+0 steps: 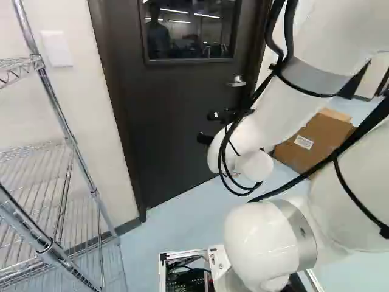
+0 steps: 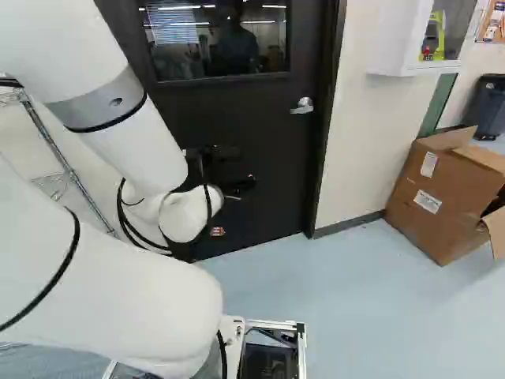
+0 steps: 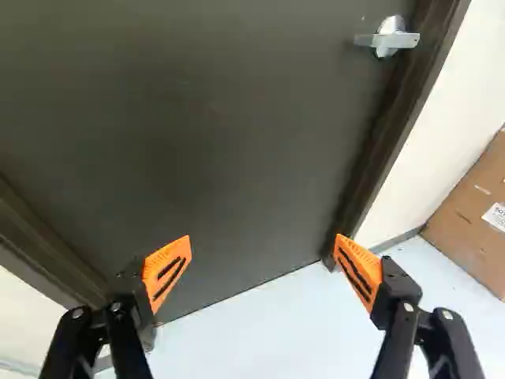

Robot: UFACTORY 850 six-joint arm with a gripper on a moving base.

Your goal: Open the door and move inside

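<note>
The black two-fingered gripper [image 3: 263, 238] stands wide open, empty, near the closed dark windowed door [image 3: 197, 158], presumably spread to admit the silver metal lever [image 3: 388, 39] at right.

- Left base view, left edge: metal wire shelving [image 1: 55, 103]; white wall plate [image 1: 56, 48] near it.
- Same view, upper middle: window [image 1: 200, 39] showing bright light strips [image 1: 207, 16].
- Right base view, right of middle: cream wall [image 2: 355, 150], dark baseboard [image 2: 349, 224].
- Upper right: white wall cabinet [image 2: 394, 39]; dark bin [image 2: 488, 106] at the edge.
- Right side: cardboard boxes [image 2: 450, 225] on pale blue floor [image 2: 355, 308].
</note>
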